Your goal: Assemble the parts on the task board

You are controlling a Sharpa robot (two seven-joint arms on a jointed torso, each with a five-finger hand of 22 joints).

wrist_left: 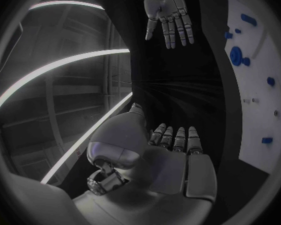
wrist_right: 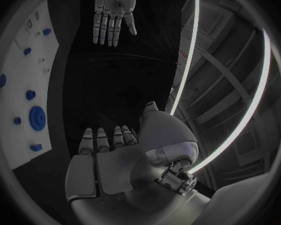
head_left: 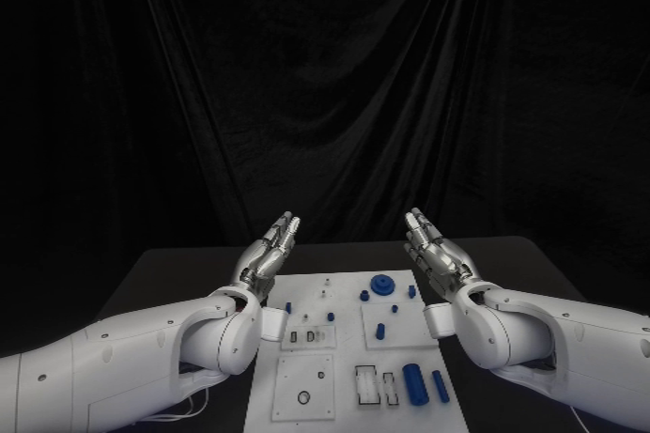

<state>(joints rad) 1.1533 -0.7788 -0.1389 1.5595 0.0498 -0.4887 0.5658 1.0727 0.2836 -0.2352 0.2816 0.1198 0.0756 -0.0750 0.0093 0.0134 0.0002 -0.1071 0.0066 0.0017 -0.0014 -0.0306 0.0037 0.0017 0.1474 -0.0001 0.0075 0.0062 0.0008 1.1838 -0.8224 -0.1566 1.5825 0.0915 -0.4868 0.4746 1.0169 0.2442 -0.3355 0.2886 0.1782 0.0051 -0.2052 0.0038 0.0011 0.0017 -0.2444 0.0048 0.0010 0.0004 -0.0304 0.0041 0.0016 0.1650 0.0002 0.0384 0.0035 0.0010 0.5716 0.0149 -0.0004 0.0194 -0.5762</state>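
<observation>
Spanning the middle of the black desk [head_left: 177, 264], the white board [head_left: 346, 358] lies between the two arms. Both hands hang above its far end, palms facing each other, fingers straight and side by side, holding nothing: the left hand [head_left: 267, 252] over the board's left edge, the right hand [head_left: 436, 250] over its right. Blue parts sit on the board: a cylinder [head_left: 414, 383] near the front, a round disc [head_left: 385, 286] toward the back, and small pegs [head_left: 379, 331] between them.
</observation>
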